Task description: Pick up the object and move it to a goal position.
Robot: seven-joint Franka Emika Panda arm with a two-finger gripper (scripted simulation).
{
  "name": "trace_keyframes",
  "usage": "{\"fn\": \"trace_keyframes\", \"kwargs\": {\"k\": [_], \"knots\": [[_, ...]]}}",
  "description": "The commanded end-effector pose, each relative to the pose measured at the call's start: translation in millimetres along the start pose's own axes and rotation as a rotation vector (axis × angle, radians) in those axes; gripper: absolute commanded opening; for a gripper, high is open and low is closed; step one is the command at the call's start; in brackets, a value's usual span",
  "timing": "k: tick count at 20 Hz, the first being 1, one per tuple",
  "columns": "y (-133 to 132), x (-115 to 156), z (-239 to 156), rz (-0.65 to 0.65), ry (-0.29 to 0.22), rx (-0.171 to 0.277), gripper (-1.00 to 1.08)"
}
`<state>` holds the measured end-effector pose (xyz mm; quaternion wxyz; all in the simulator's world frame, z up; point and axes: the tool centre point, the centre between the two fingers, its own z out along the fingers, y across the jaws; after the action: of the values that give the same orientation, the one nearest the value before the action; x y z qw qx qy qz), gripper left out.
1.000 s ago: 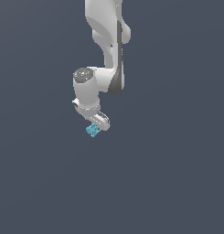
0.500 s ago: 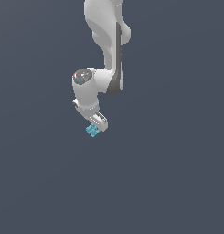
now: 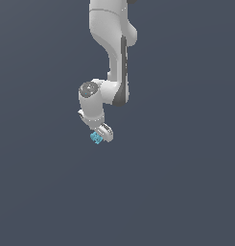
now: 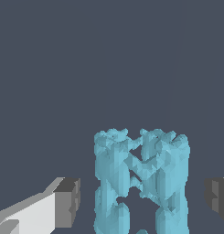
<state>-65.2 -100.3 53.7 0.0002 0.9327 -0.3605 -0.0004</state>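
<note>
Barely anything had moved since the earlier frame: the arm shifted slightly, the cyan object (image 3: 96, 138) stayed at the gripper (image 3: 101, 135). Wrist view showed the object (image 4: 141, 182) centred between the fingers (image 4: 67, 201), gaps on both sides, so the gripper was spread, not pinching. Its long axis ran along the fingers, crosswise to closing.

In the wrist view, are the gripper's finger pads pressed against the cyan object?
No: the cyan object sits between the finger pads, with dark gaps on both sides.
</note>
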Motion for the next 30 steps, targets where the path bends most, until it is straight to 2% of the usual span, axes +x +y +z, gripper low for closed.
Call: {"fn": "trace_keyframes", "kwargs": {"k": [1, 5, 6, 20, 30], "knots": [[0, 0, 9, 0.001, 0.001, 0.000, 1.00], [-1, 0, 13, 0.001, 0.001, 0.000, 1.00], [-1, 0, 13, 0.001, 0.001, 0.000, -1.00], [-2, 3, 12, 0.000, 0.001, 0.002, -1.00], [-15, 34, 7, 0.000, 0.001, 0.001, -1.00]]}}
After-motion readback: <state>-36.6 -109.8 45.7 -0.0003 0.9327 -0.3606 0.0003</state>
